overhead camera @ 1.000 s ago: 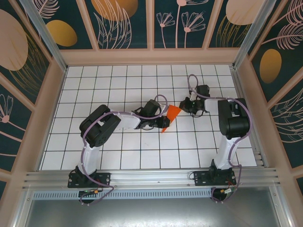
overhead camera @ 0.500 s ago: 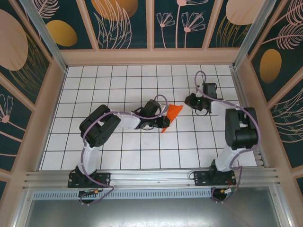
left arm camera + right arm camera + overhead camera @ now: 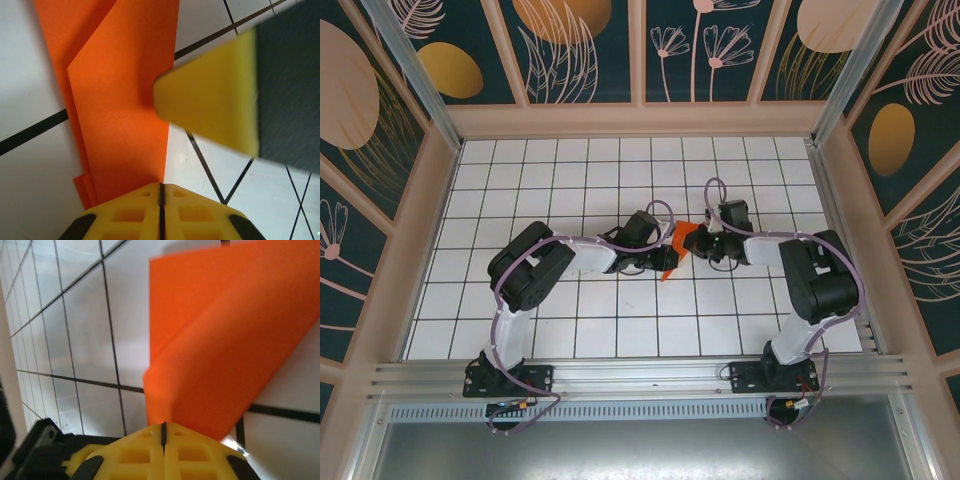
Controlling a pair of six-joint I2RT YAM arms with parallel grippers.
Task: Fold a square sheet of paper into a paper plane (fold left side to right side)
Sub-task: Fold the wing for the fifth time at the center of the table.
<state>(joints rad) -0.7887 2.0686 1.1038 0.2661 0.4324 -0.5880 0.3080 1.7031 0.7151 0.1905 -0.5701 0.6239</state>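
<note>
The square sheet of paper [image 3: 680,240] is bright orange and folded into a narrow layered shape at mid-table, with its point [image 3: 665,274] toward the near side. In the left wrist view the paper [image 3: 120,95] lies flat in stacked layers. My left gripper [image 3: 658,258] is shut, its tips [image 3: 161,189] resting at the paper's near end. My right gripper [image 3: 704,243] is shut too, its tips [image 3: 163,429] pushing against a raised flap of the paper [image 3: 225,350]. One of its yellow fingers [image 3: 210,107] touches the paper's right edge.
The white gridded table [image 3: 570,170] is walled by a pale frame on three sides [image 3: 640,120]. Both arms reach inward from their bases on the metal rail [image 3: 640,375] at the near edge, meeting at the middle.
The right gripper shifted slightly right and away, then moved left and toward the near side onto the paper's flap, which now looks lower and smaller. The left gripper has stayed put.
</note>
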